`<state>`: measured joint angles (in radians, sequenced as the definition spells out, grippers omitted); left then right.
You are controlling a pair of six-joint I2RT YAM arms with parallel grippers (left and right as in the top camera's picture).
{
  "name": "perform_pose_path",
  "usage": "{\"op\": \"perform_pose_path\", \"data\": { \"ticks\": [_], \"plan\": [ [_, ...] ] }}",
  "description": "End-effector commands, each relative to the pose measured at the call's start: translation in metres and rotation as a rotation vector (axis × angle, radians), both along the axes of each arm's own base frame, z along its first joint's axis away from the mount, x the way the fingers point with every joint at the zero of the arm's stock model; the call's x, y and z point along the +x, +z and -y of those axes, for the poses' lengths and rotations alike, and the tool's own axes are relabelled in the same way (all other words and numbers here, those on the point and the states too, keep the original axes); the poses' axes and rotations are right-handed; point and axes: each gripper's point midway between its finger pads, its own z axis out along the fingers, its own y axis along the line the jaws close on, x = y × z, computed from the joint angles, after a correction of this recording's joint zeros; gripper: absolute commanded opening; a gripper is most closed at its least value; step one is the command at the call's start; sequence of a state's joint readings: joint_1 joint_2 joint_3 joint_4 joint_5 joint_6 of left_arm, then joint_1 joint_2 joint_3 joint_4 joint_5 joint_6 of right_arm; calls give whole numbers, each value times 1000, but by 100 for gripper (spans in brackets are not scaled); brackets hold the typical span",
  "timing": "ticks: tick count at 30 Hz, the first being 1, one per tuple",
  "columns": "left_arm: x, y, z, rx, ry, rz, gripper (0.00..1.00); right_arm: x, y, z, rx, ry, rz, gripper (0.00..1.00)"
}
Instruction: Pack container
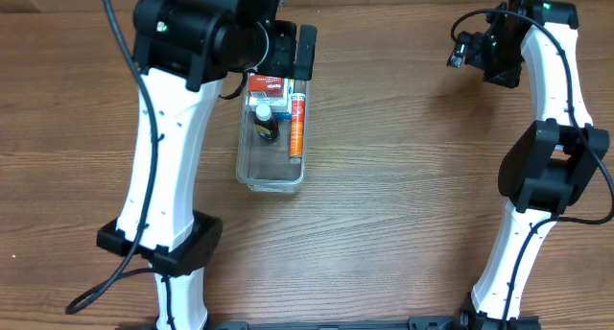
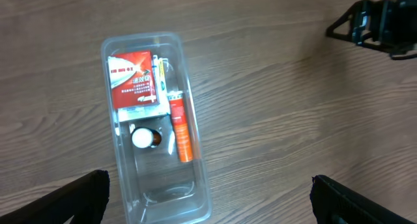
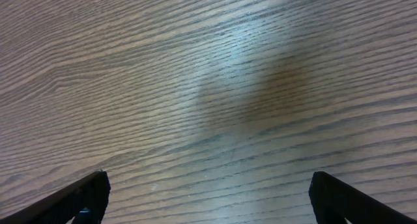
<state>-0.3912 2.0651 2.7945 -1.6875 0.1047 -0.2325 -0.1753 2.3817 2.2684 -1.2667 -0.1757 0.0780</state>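
- Container (image 1: 270, 175) (image 2: 163, 199): clear plastic bin, long and narrow, with rounded corners and a thin rim. It sits on the surface (image 1: 413, 176) left of centre, long axis running away from the robot.
- Surface: brown wood grain, matte, with a soft glare patch in the right wrist view.
- Box (image 1: 270, 84) (image 2: 133, 81): flat, red and white, printed card, lying at the container's far end.
- Orange pack (image 1: 297, 127) (image 2: 182, 129): slim, orange and white, lying lengthwise along the container's right wall.
- Bottle (image 1: 265, 126) (image 2: 144, 138): small and dark with a round white cap, just beside the orange pack. Cannot tell whether it is upright or tipped.
- Only the box sits wholly in the container's far half.
- Left gripper (image 1: 288, 47) (image 2: 210, 201): black fingers spread wide, nothing held, above the container's far end.
- Overhead view: the left arm (image 1: 163, 148) has a white shell and black joints, and its wrist covers the far rim. A black cable (image 1: 120, 42) runs along the arm.
- Left wrist view shows what the overhead view hides: the far rim and the whole box label. The label text is too small to read.
- Right gripper (image 1: 480, 47) (image 2: 378, 25) (image 3: 210, 201): fingers spread wide, nothing held, over bare surface at far right, well apart from the container.
- Right wrist view shows only wood grain between two black fingertips (image 3: 85, 198).
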Motion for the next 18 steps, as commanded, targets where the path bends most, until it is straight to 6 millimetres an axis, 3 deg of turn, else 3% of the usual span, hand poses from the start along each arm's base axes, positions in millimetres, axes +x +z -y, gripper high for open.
{"op": "perform_pose_path", "data": {
  "ticks": [1,5,8,10,14,18],
  "plan": [
    [-22,44,-13,-18,-19,122,100,6,15,0,-8,-1,41,100],
    [-32,67,-53,125,76,236,100,6,15,0,-8,-2,41,100],
    [-44,69,-68,148,104,235,100,6,15,0,-8,-1,41,100],
    [-38,67,-78,126,135,250,100,6,15,0,-8,-1,41,100],
    [-19,49,-95,-14,161,304,100,6,15,0,-8,-1,41,100],
    [-12,7,-120,-67,209,365,100,6,15,0,-8,-1,41,100]
  ]
}}
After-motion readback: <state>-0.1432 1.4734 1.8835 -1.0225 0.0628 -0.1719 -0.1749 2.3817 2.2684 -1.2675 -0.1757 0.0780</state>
